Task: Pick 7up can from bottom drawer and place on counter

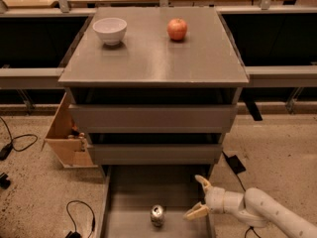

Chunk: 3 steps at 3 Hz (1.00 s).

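Note:
The 7up can [157,215] stands upright on the grey floor of the open bottom drawer [130,197], near its middle front. My gripper [199,197] is open at the drawer's right edge, to the right of the can and apart from it, with pale fingers spread, one high and one low. The white arm reaches in from the lower right. The counter [153,58] is the grey-brown cabinet top above the drawers.
A white bowl [109,30] and a red apple [177,29] sit on the counter. Two shallower drawers [153,118] are above the bottom one. A wooden box [66,135] leans left of the cabinet. Cables lie on the floor at left.

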### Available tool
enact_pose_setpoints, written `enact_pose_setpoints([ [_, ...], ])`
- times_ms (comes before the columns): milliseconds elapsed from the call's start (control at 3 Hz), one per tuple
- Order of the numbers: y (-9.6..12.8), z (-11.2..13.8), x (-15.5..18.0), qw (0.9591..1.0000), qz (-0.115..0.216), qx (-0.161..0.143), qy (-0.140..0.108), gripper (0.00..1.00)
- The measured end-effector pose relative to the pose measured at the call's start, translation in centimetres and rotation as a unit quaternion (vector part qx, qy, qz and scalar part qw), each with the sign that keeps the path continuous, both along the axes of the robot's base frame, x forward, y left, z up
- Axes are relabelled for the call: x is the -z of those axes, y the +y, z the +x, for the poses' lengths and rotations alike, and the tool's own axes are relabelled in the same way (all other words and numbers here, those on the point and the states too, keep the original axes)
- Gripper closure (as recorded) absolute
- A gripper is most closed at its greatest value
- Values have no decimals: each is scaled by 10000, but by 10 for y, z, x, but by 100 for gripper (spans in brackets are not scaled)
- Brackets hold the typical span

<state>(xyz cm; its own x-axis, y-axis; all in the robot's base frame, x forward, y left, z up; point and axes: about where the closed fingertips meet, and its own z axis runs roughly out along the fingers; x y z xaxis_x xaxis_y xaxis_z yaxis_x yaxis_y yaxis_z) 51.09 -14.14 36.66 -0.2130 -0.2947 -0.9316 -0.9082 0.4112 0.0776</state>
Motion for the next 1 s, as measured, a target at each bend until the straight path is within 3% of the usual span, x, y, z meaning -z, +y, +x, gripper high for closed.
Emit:
enact_pose_setpoints([
  [333,33,-13,72,9989,89,-456,-3,0],
  [667,61,-25,121,9966,203,-798,-17,0],
  [1000,92,-29,149,9937,346,-1061,-100,0],
])
